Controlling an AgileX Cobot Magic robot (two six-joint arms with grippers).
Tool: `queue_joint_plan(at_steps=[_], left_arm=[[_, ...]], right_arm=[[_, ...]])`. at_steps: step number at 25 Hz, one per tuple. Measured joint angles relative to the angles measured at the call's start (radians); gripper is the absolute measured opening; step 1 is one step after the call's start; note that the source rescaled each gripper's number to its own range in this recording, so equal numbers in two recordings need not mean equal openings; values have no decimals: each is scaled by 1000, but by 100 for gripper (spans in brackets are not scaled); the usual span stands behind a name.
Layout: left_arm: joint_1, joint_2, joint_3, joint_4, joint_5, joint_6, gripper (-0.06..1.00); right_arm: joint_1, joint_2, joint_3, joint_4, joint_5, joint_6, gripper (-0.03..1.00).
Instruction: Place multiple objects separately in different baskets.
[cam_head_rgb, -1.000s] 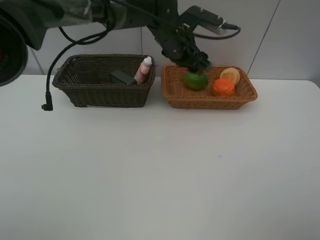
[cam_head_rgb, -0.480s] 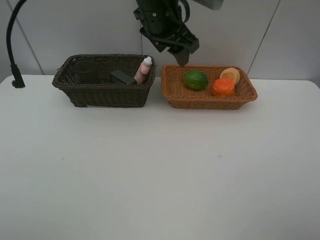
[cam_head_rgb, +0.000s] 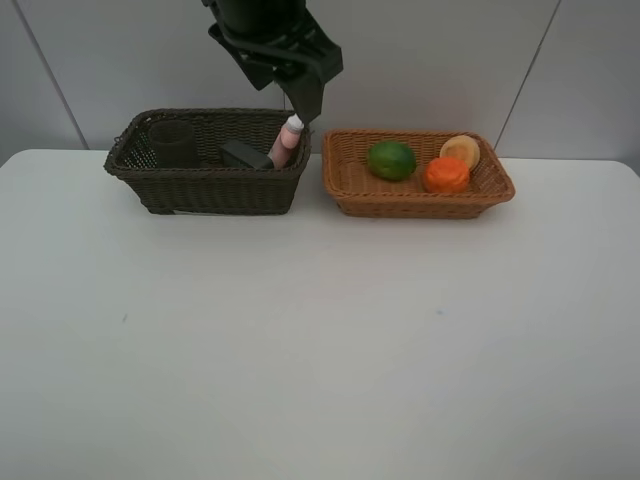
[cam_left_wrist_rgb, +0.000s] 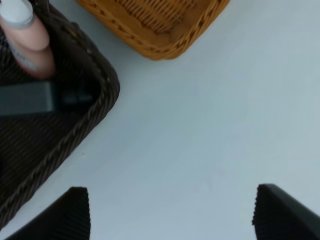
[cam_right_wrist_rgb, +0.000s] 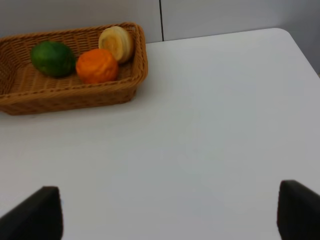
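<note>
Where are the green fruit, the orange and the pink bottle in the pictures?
green fruit (cam_head_rgb: 391, 160): high exterior view, middle of its top side.
orange (cam_head_rgb: 447, 174): high exterior view, centre of its rough skin.
pink bottle (cam_head_rgb: 284, 146): high exterior view, on its pink body below the white cap.

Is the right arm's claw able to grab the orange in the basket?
Probably yes. The right claw is open and empty, the orange lies uncovered in the tan basket, and nothing stands between them.

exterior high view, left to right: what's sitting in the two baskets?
Cup → dark pump bottle → pink bottle → green fruit → orange; the orange overlaps the pale fruit.
</note>
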Motion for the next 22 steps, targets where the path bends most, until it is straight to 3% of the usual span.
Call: queue_joint_plan(at_steps=[11,22], left_arm=[[115,-427,514,-30,-157,-59,86],[312,-874,924,-91,-176,-69,86]], right_arm=[[0,0,0,0,0,0,94],[0,0,0,0,0,0,94]])
